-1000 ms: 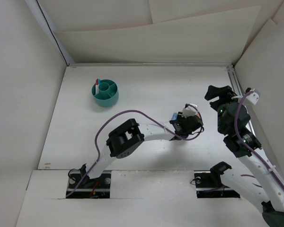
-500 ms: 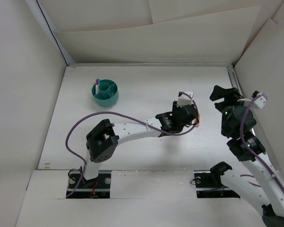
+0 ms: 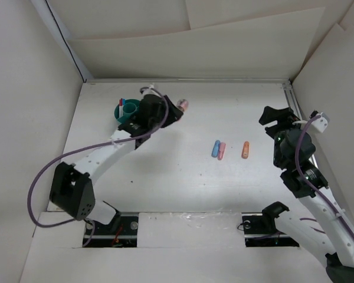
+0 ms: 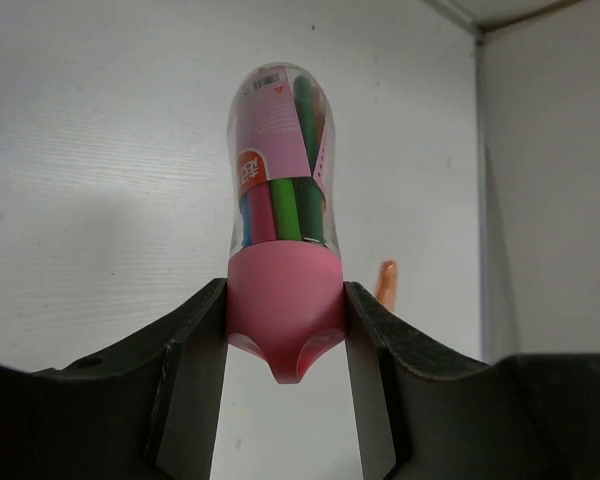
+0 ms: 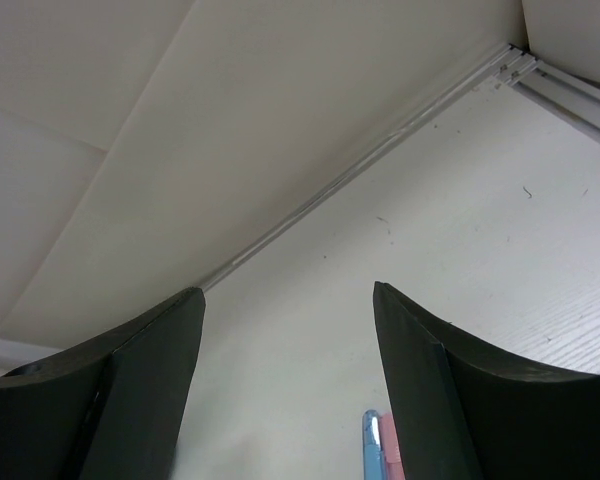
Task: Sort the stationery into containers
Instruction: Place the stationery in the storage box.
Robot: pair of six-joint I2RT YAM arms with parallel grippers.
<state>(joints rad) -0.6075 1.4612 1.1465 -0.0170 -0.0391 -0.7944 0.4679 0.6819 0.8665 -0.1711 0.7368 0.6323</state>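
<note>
Swinging away from mid-desk, the left arm now reaches toward the back of the desk. Its left claw (image 3: 174,109) holds a pink-based capsule (image 3: 183,105) just right of the teal cup (image 3: 121,113), where pens (image 3: 122,102) stand. A blue piece (image 3: 215,148), a pink piece (image 3: 222,151) and an orange piece (image 3: 245,150), uncovered by that swing, lie mid-desk. The right claw (image 3: 272,115), spread wide and empty, has barely shifted by the right wall.

From the left wrist, the jaws clench the capsule's pink base. It juts away from the cup, so I judge it needs centring over a free compartment and tipping upright before release.

From the right wrist, the blue and pink pieces peek between open fingers.
</note>
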